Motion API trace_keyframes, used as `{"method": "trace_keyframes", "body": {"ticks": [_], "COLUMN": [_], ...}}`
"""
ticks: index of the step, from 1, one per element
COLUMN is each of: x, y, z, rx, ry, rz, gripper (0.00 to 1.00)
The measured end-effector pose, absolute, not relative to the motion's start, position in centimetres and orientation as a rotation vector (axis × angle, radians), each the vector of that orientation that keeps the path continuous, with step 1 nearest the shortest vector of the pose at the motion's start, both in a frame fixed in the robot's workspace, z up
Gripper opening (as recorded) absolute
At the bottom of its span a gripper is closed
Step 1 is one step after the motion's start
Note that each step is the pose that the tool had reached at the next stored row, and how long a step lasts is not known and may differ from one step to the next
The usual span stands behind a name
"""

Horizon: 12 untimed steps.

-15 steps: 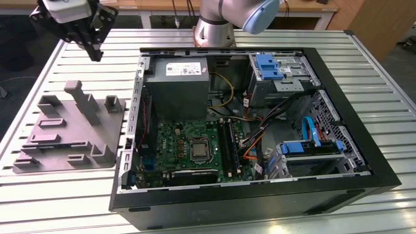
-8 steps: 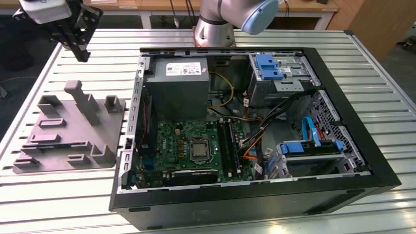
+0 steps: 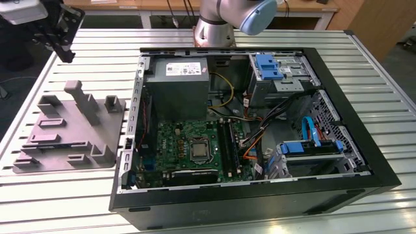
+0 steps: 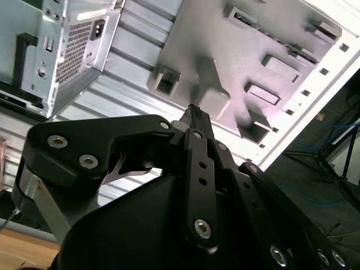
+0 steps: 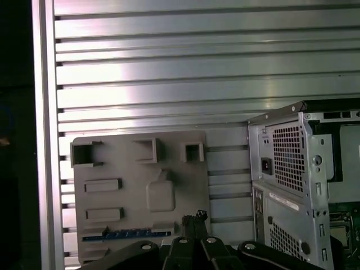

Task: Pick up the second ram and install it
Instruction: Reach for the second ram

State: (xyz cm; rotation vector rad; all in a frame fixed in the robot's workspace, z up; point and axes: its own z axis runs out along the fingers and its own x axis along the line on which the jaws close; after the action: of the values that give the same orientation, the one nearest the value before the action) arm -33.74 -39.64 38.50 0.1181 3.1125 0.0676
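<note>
A ram stick [image 5: 126, 233], a thin dark strip with blue marks, lies in a slot of the grey fixture plate [image 5: 140, 191] along the edge closest to my fingertips. My gripper [image 5: 194, 217] hangs above that plate, its black fingers pressed together with nothing between them. In the second wrist view the gripper [image 4: 194, 111] points down at the fixture plate [image 4: 247, 62]. In the exterior view the gripper [image 3: 65, 51] is high over the fixture plate on that view's left. The green motherboard [image 3: 195, 146] lies inside the open computer case [image 3: 338, 97].
The case's rear panel with its power supply grille [image 5: 287, 157] stands beside the fixture. Tall grey posts [image 3: 81, 100] rise from the fixture. Cables and blue drive brackets [image 3: 312, 146] fill the case on the exterior view's right. The ribbed metal table [image 5: 169, 73] extends around.
</note>
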Motion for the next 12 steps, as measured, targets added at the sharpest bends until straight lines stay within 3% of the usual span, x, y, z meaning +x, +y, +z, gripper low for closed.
{"method": "trace_keyframes", "body": {"ticks": [12], "x": [-37.6], "y": [-39.6], "z": [38.3], "rx": [0.118], "ry": [3.113], "rz": [0.068], "gripper": [0.1]}}
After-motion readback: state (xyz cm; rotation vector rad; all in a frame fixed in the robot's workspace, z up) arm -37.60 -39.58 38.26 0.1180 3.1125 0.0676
